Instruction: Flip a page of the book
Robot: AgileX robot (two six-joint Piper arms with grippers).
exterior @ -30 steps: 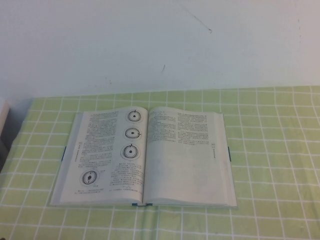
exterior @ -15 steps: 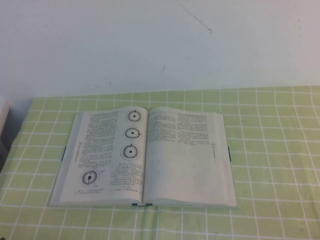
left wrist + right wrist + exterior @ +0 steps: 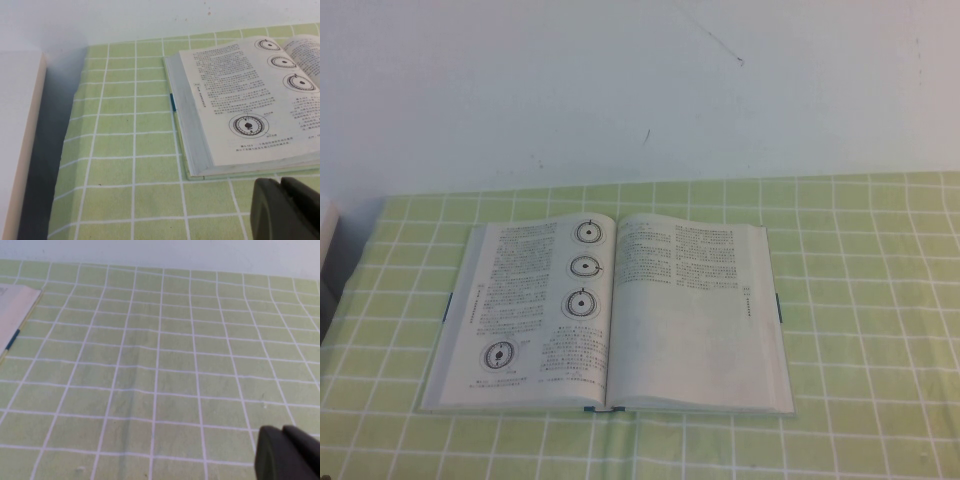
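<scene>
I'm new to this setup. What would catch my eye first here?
The book lies open mid-table on the green checked cloth, four circle diagrams on its left leaf, the page flat. The left gripper sits near its left corner; the right gripper is off to its right.

Light was soft and even—no glare. The book (image 3: 610, 315) cast only a faint shadow on the surface (image 3: 860, 300). A darker shadow lay along the wall's corner in the left wrist view—fine print looked blurred throughout.

The small black print on the open book (image 3: 610, 315) is too fine to read anywhere.
</scene>
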